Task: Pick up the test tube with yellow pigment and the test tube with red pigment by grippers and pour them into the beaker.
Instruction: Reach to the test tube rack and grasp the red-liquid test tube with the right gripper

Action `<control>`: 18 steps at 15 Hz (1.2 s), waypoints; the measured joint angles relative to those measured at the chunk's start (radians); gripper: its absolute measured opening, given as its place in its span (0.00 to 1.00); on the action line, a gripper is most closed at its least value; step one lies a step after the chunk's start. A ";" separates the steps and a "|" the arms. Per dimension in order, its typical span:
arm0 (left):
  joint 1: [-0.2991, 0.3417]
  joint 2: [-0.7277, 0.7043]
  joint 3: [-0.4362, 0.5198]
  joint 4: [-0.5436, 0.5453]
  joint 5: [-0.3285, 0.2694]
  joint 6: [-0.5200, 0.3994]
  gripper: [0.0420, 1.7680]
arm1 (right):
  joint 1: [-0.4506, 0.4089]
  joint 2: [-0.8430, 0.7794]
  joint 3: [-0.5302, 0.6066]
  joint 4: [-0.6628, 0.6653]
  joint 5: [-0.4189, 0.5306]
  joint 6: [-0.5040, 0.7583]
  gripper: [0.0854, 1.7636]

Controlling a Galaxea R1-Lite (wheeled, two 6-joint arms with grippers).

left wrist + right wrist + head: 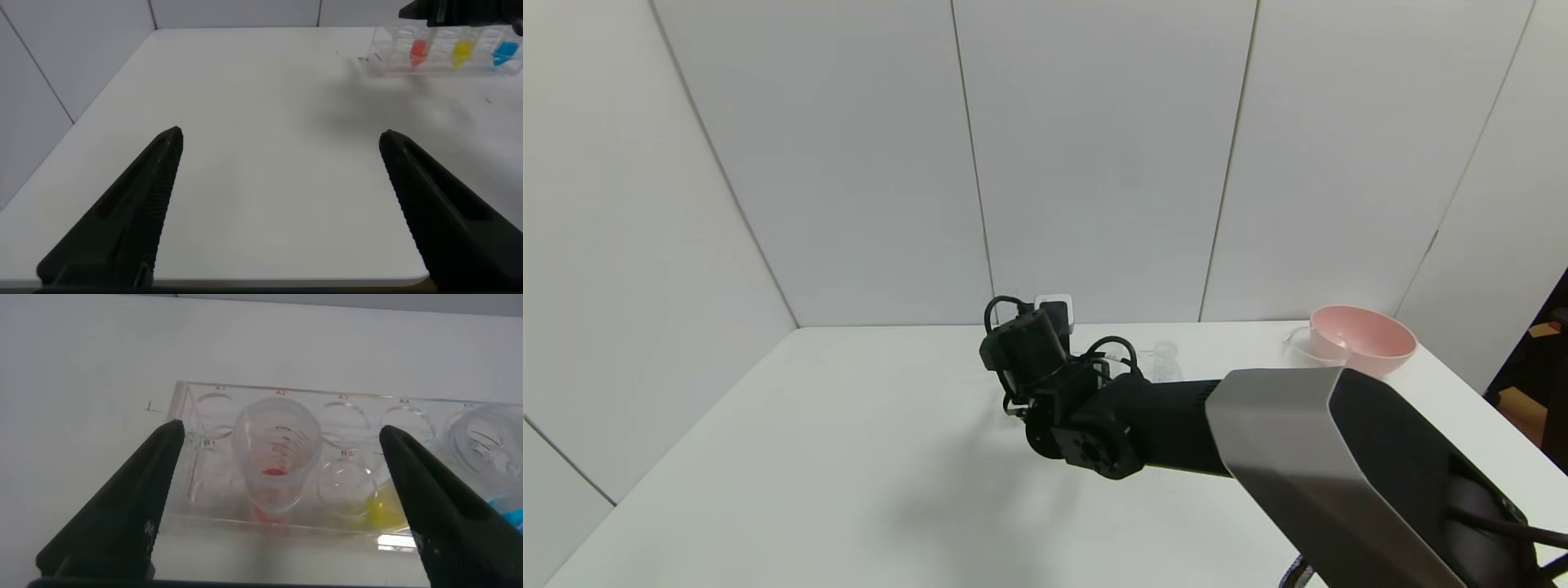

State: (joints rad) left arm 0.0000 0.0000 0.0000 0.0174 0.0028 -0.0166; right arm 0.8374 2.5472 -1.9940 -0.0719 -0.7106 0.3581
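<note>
In the right wrist view my right gripper [282,434] is open just above a clear well rack [204,404]. Its fingers [155,490] stand on either side of the test tube with red pigment [276,461], which stands upright in the rack, not touching it. The test tube with yellow pigment [368,498] stands in the rack beside it. The left wrist view shows both tips, red [418,52] and yellow [462,53]. The clear beaker [1301,347] stands by the pink bowl. My left gripper [279,135] is open and empty over bare table, out of the head view.
A blue-tipped tube [505,52] stands in the same rack past the yellow one. A pink bowl [1364,336] sits at the table's far right. A small clear vessel [1165,357] stands behind my right arm [1160,425], which hides the rack in the head view.
</note>
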 joint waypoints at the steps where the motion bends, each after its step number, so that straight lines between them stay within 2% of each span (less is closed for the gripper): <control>1: 0.000 0.000 0.000 0.000 0.000 0.000 0.97 | -0.001 0.003 0.000 -0.001 0.000 -0.002 0.97; 8: 0.000 0.000 0.000 0.000 0.000 0.000 0.97 | -0.004 0.023 0.001 -0.076 0.001 -0.052 0.97; 18: 0.000 0.000 0.000 0.000 0.000 0.000 0.97 | 0.003 0.022 0.002 -0.060 0.006 -0.053 0.97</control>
State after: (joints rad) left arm 0.0000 0.0000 -0.0004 0.0177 0.0028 -0.0166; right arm 0.8404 2.5694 -1.9917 -0.1321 -0.7047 0.3047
